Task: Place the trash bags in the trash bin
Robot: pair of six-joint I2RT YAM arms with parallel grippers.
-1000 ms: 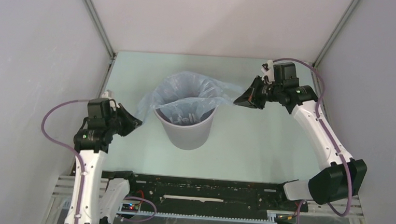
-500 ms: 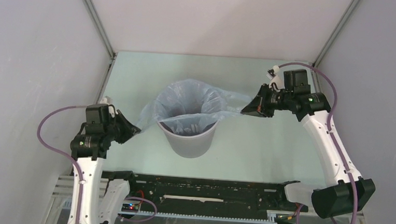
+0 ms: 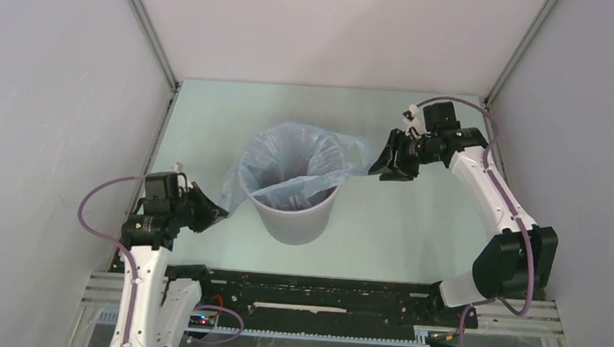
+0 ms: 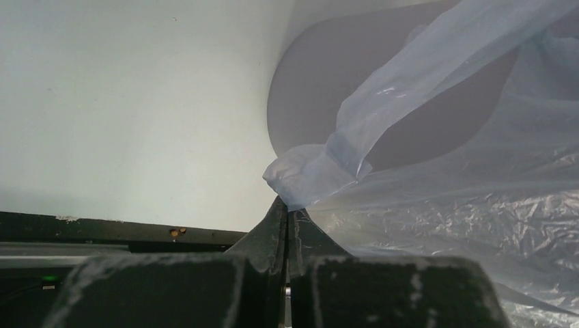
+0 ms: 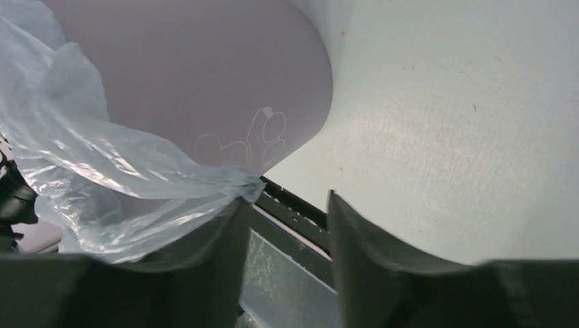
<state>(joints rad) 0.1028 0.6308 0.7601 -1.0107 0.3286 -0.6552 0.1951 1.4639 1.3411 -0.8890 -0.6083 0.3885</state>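
- Fingers of left gripper (image 3: 214, 213): clamped flat together on a bunched corner of the trash bag (image 3: 297, 153). The wad sticks out just past the tips in the wrist view.
- That pinch sits near-left of the trash bin (image 3: 291, 217), outside the wall and below rim height. The film runs taut from the pinch up to the rim.
- Bag body hangs down inside the bin with its mouth open. A collar of film stands above the rim and spills over on the left and far-right sides.
- Step in hand, my read: seating the bag mouth on the rim, with the far side being let go.
- Doing it well:
  - Use the left pinch as the anchor and pull low and outward from the bin, so the film hooks over the rim instead of lifting out.
  - Go gently. The film is thin and likely to tear, and the bin looks light enough to slide or tip.
- Right gripper (image 3: 383, 166): far-right of the bin, jaws apart, nothing pinched between them.
- The bag's twisted tail ends at the tip of the finger nearer the bin and seems to rest against it. The gap itself is bare.
- Back this gripper straight away from the bin, or the tail may drag along with the finger.
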